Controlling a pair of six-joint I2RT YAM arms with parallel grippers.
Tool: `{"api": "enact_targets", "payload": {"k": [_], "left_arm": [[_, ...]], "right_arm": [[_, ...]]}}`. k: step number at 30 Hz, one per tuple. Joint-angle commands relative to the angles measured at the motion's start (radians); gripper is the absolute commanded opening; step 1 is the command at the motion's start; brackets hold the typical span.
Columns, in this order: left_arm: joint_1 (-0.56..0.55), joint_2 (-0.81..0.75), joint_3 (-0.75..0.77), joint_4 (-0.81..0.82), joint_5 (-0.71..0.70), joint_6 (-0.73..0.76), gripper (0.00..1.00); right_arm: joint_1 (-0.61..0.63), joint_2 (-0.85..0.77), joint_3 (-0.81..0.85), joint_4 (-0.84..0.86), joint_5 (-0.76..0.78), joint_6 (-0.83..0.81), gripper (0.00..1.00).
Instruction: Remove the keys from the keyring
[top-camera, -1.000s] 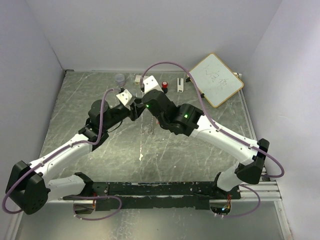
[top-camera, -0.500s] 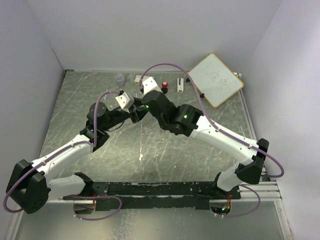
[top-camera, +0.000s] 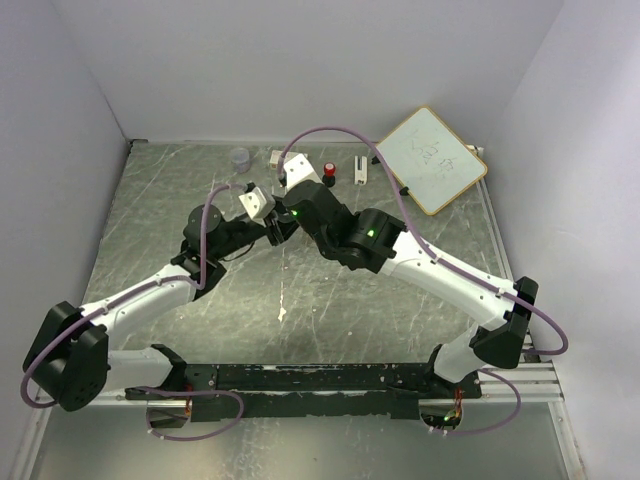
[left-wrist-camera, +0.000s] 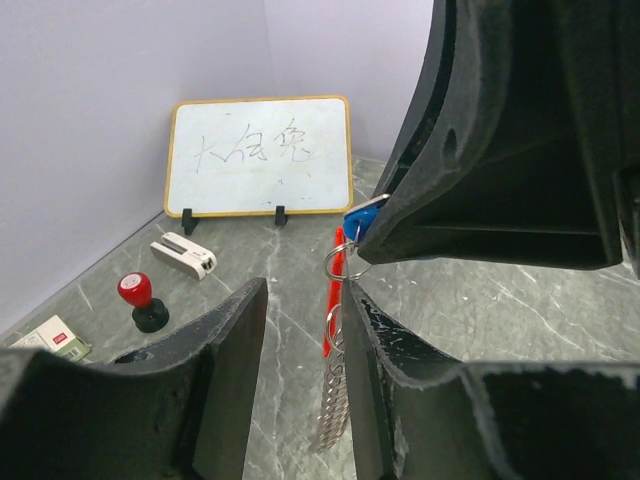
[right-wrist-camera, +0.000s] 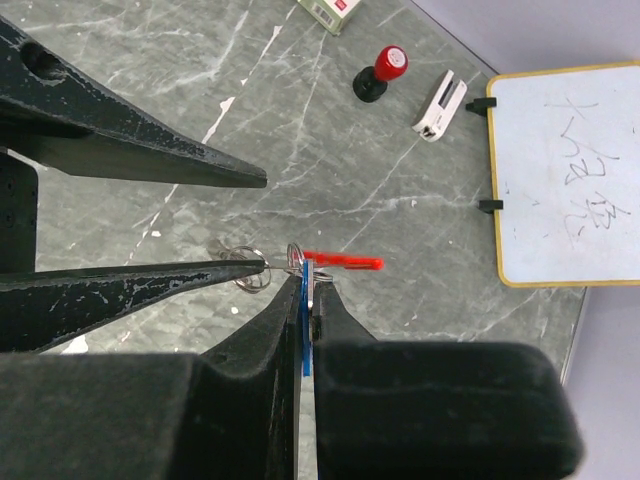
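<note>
My right gripper (right-wrist-camera: 308, 282) is shut on the blue-headed key (right-wrist-camera: 303, 318) and holds the bunch above the table. The keyring (left-wrist-camera: 340, 262) hangs under it, with the red strip (left-wrist-camera: 334, 300) and the silver jagged keys (left-wrist-camera: 335, 400) dangling below. My left gripper (left-wrist-camera: 302, 300) is open around the hanging bunch. Its right finger (left-wrist-camera: 372, 380) lies against the rings and its left finger (left-wrist-camera: 232, 370) is apart. In the right wrist view the lower left finger's tip (right-wrist-camera: 240, 266) touches the rings (right-wrist-camera: 240, 275) beside the red strip (right-wrist-camera: 345, 262). In the top view both grippers meet (top-camera: 278, 225).
A whiteboard (top-camera: 432, 158) leans at the back right. A red-and-black knob (top-camera: 329, 171), a white clip-like piece (top-camera: 359, 168), a small box (top-camera: 277, 158) and a clear cup (top-camera: 239, 157) stand along the back edge. Walls enclose three sides.
My left gripper has swung right and closed in on the right gripper's tip. The hanging silver bunch, seen below the grippers one second ago, no longer shows in the top view. The right arm held still.
</note>
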Motion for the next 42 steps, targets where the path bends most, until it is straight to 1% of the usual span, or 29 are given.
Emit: {"api": "enact_targets", "payload": {"k": [1, 28, 36, 39, 42], "left_arm": [[-0.001, 0.01, 0.01, 0.082, 0.011, 0.017, 0.47], [-0.001, 0.058, 0.015, 0.123, 0.056, 0.023, 0.48], [0.0, 0.062, 0.002, 0.164, 0.121, 0.021, 0.48], [0.0, 0.065, -0.003, 0.191, 0.151, 0.007, 0.45], [-0.001, 0.072, 0.004, 0.203, 0.168, -0.009, 0.37]], "right_arm": [[0.002, -0.029, -0.004, 0.022, -0.007, -0.016, 0.0], [0.005, -0.029, 0.002, 0.038, -0.057, -0.023, 0.0], [0.007, -0.03, 0.001, 0.041, -0.067, -0.025, 0.0], [0.009, -0.031, 0.0, 0.039, -0.063, -0.024, 0.0], [0.009, -0.031, -0.002, 0.039, -0.062, -0.026, 0.0]]}}
